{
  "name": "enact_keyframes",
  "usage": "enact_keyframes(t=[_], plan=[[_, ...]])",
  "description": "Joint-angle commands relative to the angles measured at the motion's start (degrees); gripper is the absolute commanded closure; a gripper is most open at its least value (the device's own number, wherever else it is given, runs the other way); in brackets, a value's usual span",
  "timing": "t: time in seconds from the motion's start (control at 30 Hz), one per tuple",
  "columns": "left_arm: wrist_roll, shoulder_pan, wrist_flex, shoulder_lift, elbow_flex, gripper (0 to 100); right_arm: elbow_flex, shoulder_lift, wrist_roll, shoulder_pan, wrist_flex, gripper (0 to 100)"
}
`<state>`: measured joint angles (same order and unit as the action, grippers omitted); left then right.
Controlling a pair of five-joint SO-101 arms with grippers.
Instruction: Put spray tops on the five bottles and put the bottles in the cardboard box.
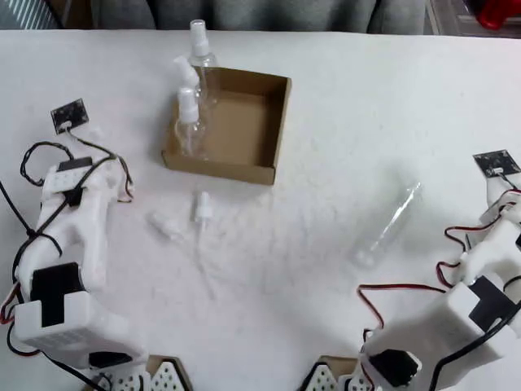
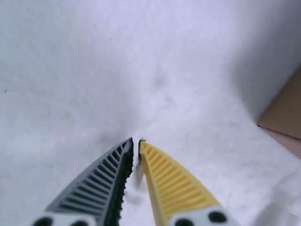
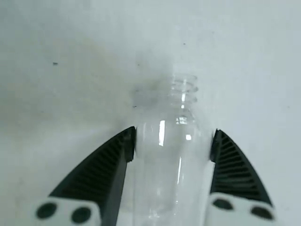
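- Brown cardboard box (image 1: 216, 165) on the white desk (image 1: 366, 106): three clear capped bottles (image 1: 189, 126) stand inside against one wall.
- Right hand (image 3: 172, 136): part open, clamped on an uncapped clear bottle (image 3: 171, 179).
- Left hand (image 2: 136, 141): closed, empty.
- Second uncapped bottle (image 1: 391, 221) and loose white spray top (image 1: 202, 207): lying on the desk.

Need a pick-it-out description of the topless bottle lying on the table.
Find the brown cardboard box at the white table's far middle, then look toward the near right side. The clear plastic bottle lies on its side there, alone. Unlike the three upright bottles at the box, it has no spray top.
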<state>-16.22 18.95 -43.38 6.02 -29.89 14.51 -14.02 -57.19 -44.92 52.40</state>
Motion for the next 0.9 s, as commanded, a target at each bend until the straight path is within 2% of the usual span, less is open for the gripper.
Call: enact_keyframes(t=[0.0,0.07,0.2,0.33,0.57,0.7,0.87], plan=[[0.6,-0.7,1.2,-0.5,2.2,98,-1.4,2.4,0.4,1.5,-0.6,80.7],[0.6,-0.7,1.2,-0.5,2.2,98,-1.4,2.4,0.4,1.6,-0.6,84.3],[0.6,-0.7,1.2,-0.5,2.2,98,-1.6,2.9,0.3,1.9,-0.5,98.8],[0.6,-0.7,1.2,-0.5,2.2,98,-5.2,2.9,-1.1,2.0,3.8,98.5],[0.6,-0.7,1.2,-0.5,2.3,98,-10.4,9.5,-1.0,3.5,21.6,98.2],[0.6,-0.7,1.2,-0.5,2.3,98,-7.7,17.1,2.3,4.6,26.9,98.2],[0.6,-0.7,1.2,-0.5,2.3,98,2.2,29.7,4.3,7.2,28.8,98.2]])
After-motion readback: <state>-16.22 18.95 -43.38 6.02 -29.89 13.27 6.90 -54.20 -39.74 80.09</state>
